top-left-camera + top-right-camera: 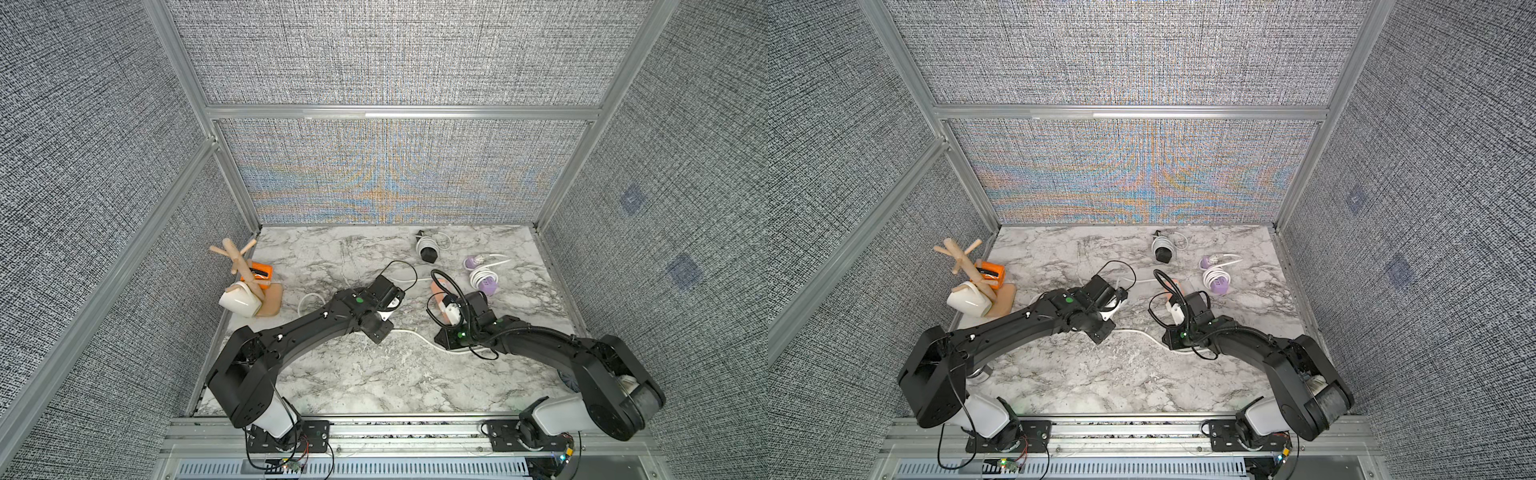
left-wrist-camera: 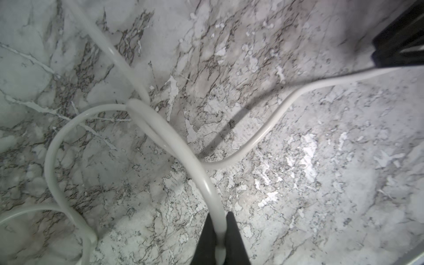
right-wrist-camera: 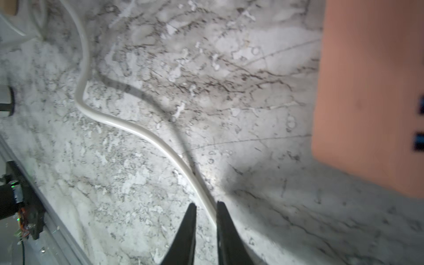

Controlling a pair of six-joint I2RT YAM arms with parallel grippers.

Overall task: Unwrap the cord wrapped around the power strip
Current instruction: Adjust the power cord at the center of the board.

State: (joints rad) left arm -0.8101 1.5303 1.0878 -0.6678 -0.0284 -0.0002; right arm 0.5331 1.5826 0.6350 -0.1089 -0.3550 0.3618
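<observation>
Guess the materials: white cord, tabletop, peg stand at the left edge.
The cord is probably sheathed in soft plastic with a glossy finish: it shows a thin highlight line and bends in smooth loops.
The tabletop has a marble look, grey veins on white with semi-gloss glare. Real stone or printed laminate, cannot tell.
The peg stand is likely bare wood: matte tan, round dowel pegs.
</observation>
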